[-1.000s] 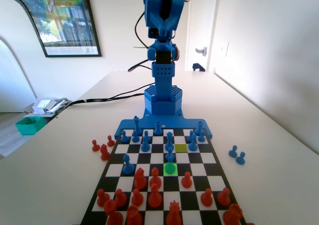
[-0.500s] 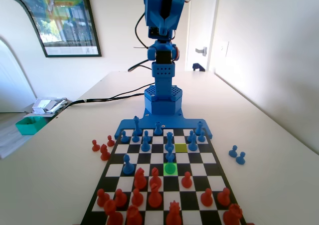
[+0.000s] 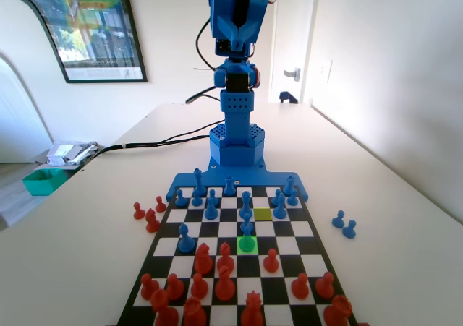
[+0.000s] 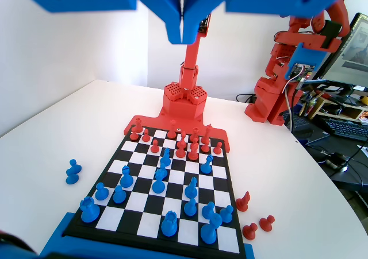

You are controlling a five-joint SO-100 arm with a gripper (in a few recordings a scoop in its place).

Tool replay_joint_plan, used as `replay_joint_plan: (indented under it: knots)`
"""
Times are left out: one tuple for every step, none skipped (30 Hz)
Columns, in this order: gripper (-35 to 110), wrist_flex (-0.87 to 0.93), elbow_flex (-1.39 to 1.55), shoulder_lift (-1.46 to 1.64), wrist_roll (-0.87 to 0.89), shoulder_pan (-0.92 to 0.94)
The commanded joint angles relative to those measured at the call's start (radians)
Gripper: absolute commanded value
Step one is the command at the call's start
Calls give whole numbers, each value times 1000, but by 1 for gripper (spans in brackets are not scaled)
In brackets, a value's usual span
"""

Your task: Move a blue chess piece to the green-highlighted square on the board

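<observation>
The blue pawn (image 3: 247, 229) stands upright on the green-highlighted square (image 3: 247, 246), near the middle of the board (image 3: 217, 315) in the fixed view. From the wrist view the same pawn (image 4: 166, 157) is the farthest of three blue pieces in one file. My gripper (image 4: 183, 34) hangs high above the board, its jaws pressed together with nothing between them. The fixed view has the gripper (image 3: 234, 45) folded up on the raised arm, far from the pawn.
A duller yellow-green square (image 3: 262, 214) lies two rows behind the green one. Two blue pawns (image 3: 343, 223) stand off the board at right, several red pieces (image 3: 148, 217) off it at left. Red pieces crowd the near rows. A green bin (image 3: 45, 181) sits far left.
</observation>
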Motion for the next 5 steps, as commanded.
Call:
replay_joint_plan:
  knots:
    - [1,-18,5,3,-8,5]
    - [1,-18,5,3,-8,5]
    - [1,-18,5,3,-8,5]
    - [1,-18,5,3,-8,5]
    - [1,-18,5,3,-8,5]
